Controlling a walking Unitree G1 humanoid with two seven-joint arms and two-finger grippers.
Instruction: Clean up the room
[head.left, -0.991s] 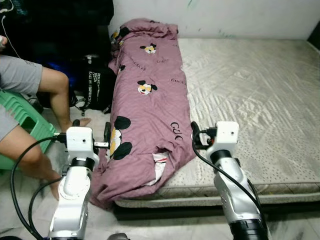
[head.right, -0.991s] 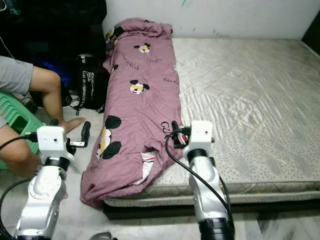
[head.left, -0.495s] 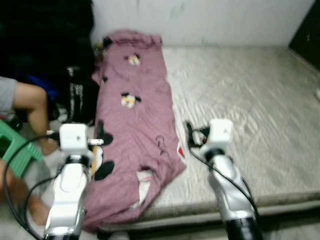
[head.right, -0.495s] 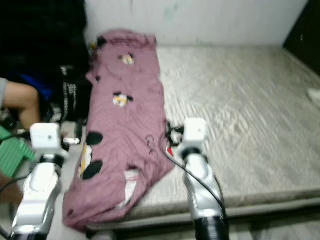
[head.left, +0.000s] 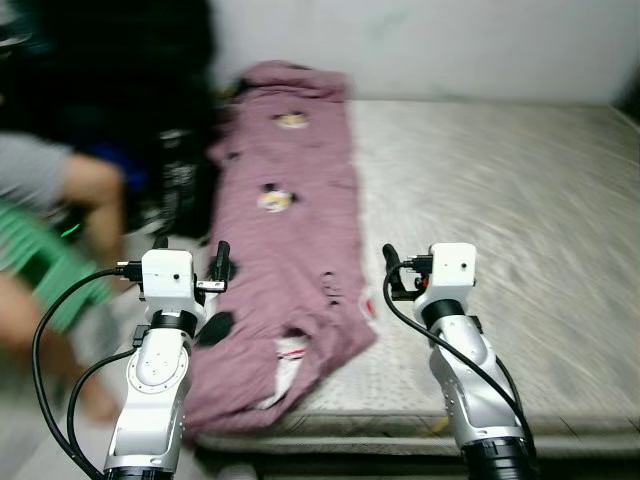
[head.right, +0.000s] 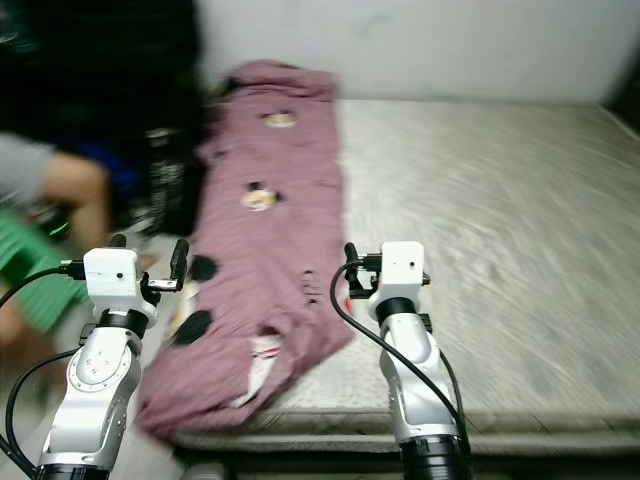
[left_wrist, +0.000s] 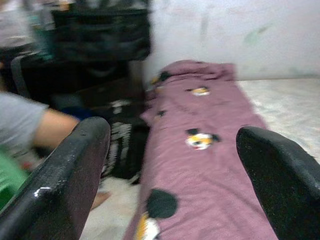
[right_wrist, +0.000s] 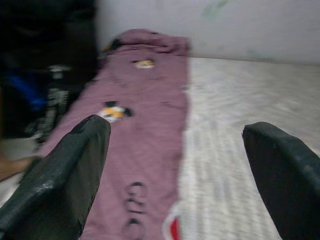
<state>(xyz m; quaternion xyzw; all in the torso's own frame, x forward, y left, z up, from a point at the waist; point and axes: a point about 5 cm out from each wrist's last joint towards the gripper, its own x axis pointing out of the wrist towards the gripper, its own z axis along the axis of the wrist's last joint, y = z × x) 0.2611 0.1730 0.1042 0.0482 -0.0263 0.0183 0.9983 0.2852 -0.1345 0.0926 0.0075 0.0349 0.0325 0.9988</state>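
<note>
A mauve blanket (head.left: 300, 230) printed with cartoon mice lies lengthwise along the left side of the bare mattress (head.left: 500, 190). Its near end hangs off the front left corner. My left gripper (head.left: 190, 250) is held up just left of that hanging end, open with nothing between its fingers (left_wrist: 60, 180). My right gripper (head.left: 425, 268) is held over the mattress beside the blanket's right edge, also open and holding nothing. The right wrist view looks along the blanket (right_wrist: 145, 115) toward the wall. Everything is blurred.
A person sits at the left on a green stool (head.left: 50, 270), a bare leg (head.left: 90, 190) close to my left arm. A black bag (head.left: 180, 180) stands on the floor between the person and the bed. A white wall (head.left: 450, 50) runs behind the mattress.
The whole picture has swung sideways and is blurred, so the camera has moved. Both arms keep the same raised pose, and the blanket lies as before.
</note>
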